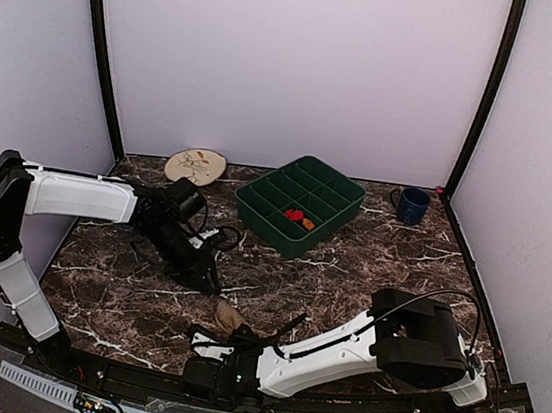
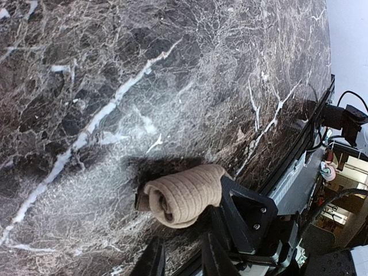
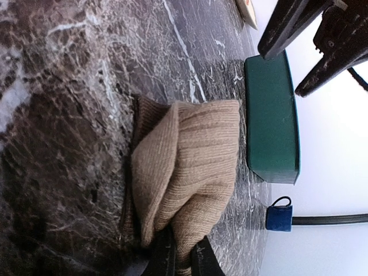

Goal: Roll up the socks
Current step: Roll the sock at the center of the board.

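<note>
right gripper [image 3: 183, 254] low, pinching tan sock [image 3: 192, 155]

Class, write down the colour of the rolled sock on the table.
The sock is plain tan-brown, ribbed, no pattern; the right wrist view shows it best.

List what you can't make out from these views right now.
- Top view: the tan sock is partly hidden by the right gripper, so its roll is unclear there.
- Top view: the red and orange items in the green tray are too small to identify.
- Left wrist view: the right gripper covers the roll's far end.
- A second sock appears in no view.
</note>
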You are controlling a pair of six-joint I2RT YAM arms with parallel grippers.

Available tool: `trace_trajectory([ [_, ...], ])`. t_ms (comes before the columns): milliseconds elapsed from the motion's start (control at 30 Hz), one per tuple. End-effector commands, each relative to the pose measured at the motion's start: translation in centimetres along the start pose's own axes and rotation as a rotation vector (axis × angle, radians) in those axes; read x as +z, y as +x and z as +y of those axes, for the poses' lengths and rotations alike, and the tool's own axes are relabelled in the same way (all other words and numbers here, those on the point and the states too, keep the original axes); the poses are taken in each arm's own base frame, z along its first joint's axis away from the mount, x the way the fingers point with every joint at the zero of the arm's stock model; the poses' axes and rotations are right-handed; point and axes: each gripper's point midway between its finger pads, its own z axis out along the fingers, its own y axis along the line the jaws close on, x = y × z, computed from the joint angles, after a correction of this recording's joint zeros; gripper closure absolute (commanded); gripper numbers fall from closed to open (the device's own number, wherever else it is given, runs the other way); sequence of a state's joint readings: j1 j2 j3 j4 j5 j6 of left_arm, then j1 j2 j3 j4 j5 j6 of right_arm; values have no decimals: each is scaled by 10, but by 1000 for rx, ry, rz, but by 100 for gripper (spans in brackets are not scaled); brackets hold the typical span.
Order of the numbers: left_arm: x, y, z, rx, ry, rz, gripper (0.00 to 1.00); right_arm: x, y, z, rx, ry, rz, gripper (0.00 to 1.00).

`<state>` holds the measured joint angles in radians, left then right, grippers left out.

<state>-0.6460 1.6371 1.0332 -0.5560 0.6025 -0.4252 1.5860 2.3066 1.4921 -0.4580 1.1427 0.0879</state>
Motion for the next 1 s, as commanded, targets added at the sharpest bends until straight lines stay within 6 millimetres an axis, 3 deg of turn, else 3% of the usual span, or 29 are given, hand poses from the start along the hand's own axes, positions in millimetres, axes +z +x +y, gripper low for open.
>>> trace_trajectory([
  [0,-2,-3,-11,38,18,39,74,2,28,18,-166,-29,50,100],
  [167,3,-10,-26,75,56,71,74,2,26,15,-192,-15,38,100],
  [333,15,-2,-37,126,56,140,74,2,26,15,-209,-14,30,100],
  [967,28,18,-36,187,-95,247,71,1,17,16,-268,19,0,100],
])
